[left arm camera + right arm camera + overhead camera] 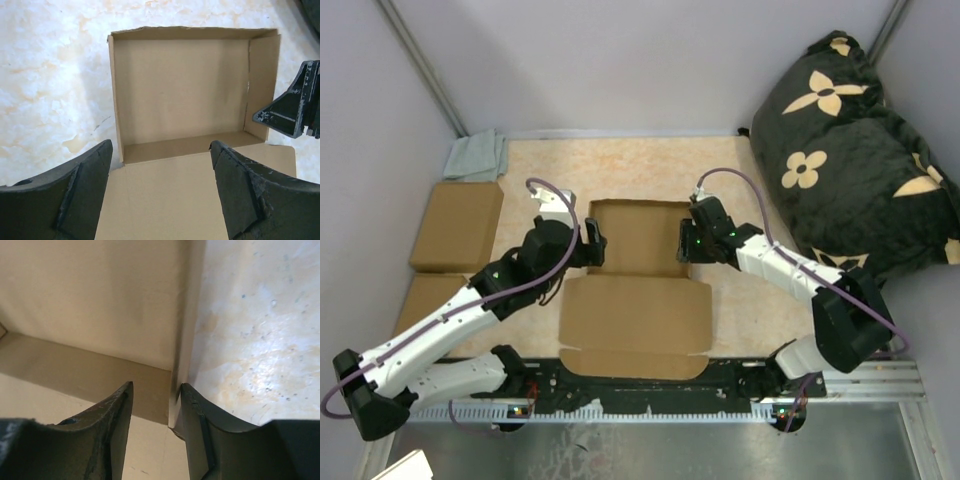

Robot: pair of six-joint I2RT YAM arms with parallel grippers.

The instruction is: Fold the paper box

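Note:
The paper box (640,240) lies in the middle of the table as an open shallow brown tray with its walls standing. Its lid flap (635,318) lies flat toward the near edge. My left gripper (593,247) is open at the tray's left near corner. In the left wrist view its jaws (161,145) stand wide apart over the lid's hinge line, with the tray (180,90) ahead. My right gripper (685,243) is open at the tray's right wall. In the right wrist view (157,385) the jaws straddle that wall (186,315), which touches the outer finger.
Two ready-made cardboard boxes (460,225) (425,298) lie at the left, with a grey cloth (477,155) behind them. A black pillow with tan flowers (860,150) fills the far right. A metal rail (650,385) runs along the near edge.

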